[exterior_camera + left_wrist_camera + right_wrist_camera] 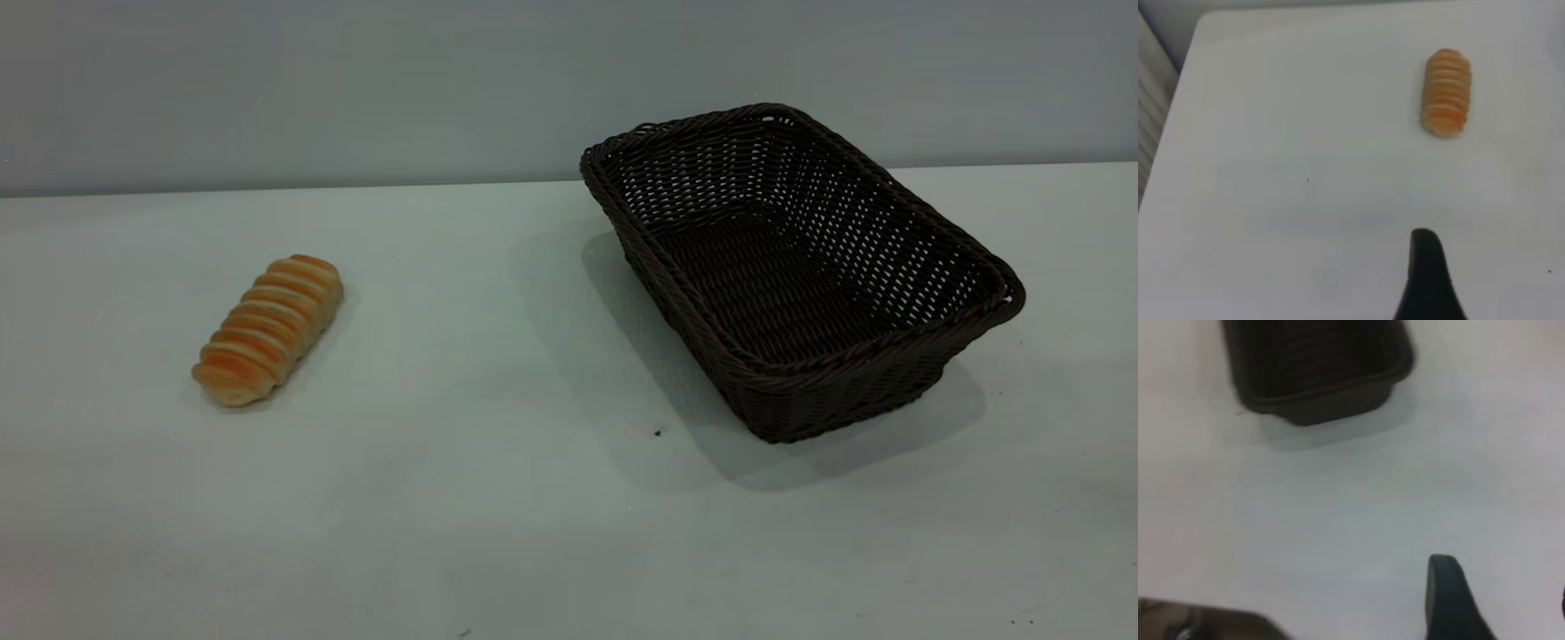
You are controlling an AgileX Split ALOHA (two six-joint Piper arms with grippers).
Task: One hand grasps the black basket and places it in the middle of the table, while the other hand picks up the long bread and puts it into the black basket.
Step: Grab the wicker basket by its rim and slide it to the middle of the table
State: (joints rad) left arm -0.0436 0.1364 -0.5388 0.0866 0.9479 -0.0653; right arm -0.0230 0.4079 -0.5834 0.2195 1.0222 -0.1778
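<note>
The long bread (pixel 268 329), a golden-orange ridged loaf, lies on the left of the table (pixel 498 373). It also shows in the left wrist view (pixel 1446 92), well ahead of my left gripper (pixel 1495 263). One black finger (pixel 1425 270) shows there with bare table on both sides, so the jaws stand apart and empty. The black basket (pixel 800 267) stands empty at the right, turned at an angle. Its near end shows in the right wrist view (pixel 1318 373), far ahead of my right gripper (pixel 1503 583), which is open and empty. Neither gripper shows in the exterior view.
A grey wall (pixel 356 80) runs behind the table. A few dark specks (pixel 657 433) dot the top. The left wrist view shows the table's edge (pixel 1178 100). A dark object (pixel 1198 623) sits at the corner of the right wrist view.
</note>
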